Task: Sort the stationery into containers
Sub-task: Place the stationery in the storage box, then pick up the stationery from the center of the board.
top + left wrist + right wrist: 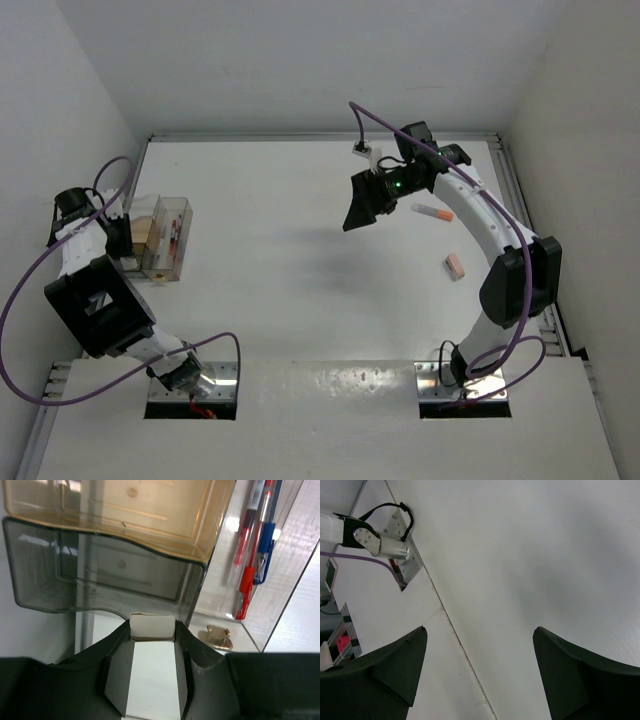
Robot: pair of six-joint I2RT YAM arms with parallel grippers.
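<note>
My right gripper (362,207) hangs over bare table (270,290) at centre-right of the overhead frame. Its fingers are spread wide with nothing between them, and its own wrist view shows mostly tabletop. Just to its right in the overhead frame lies the orange marker (432,212), its long axis running nearly left-to-right with a slight dip towards the right. Further down and right sits the pink eraser (455,265), apart from the marker. Both lie on the right arm's side, well apart from the left arm. I judge this gripper has to swing right and set its fingers across the marker's length.

My left gripper (153,626) is clamped on the whitish eraser (152,622), at the far left of the overhead frame by the containers (186,212). In its wrist view the smoky grey bin (125,530) fills the upper left just beyond the eraser. The clear bin (215,595) at upper right holds a red pen (245,580) and a blue pen (267,545). I cannot tell whether the eraser is past the rim.
</note>
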